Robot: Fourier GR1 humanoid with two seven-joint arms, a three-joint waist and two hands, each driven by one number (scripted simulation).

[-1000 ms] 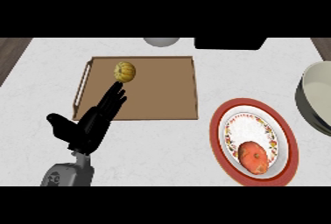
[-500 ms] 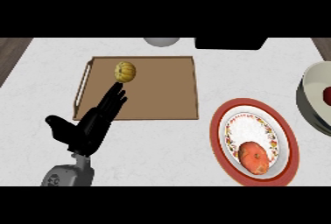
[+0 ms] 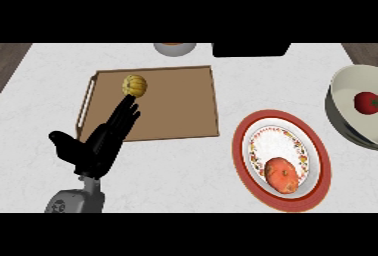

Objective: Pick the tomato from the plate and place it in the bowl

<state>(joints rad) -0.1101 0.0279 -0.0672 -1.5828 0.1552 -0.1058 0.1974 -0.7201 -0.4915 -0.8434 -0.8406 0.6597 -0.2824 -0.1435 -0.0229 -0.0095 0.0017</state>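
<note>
The white counter (image 3: 184, 165) fills the frame. On it, at the upper left, lies a brown cutting board (image 3: 170, 107) with a small yellowish, ribbed fruit or gourd (image 3: 134, 85) near its top edge. At the lower right sits the red-rimmed plate (image 3: 244, 150), and on its lower part rests an orange-red round fruit (image 3: 281, 174) that could be taken for the tomato. At the right edge, cut by the frame, stands the pale bowl (image 3: 339, 120), and inside it a red tomato (image 3: 366, 102) with a green stem already shows, so the bowl may hold the task's thing while the plate still carries a look-alike. The left hand (image 3: 96, 145), at the lower left, is released: fingers straight and pointing up over the board's edge, holding nothing, resting. The right hand shows nowhere. At the top edge are a small round dish (image 3: 175, 48) and a dark object (image 3: 251, 49), both cut off. The risk from here, as I judge it, is confusion between the two red fruits: a reach for the plate would have to come from the unseen right side, and the plate's raised rim and the bowl's tall wall stand close, so a low carry could knock either.
</note>
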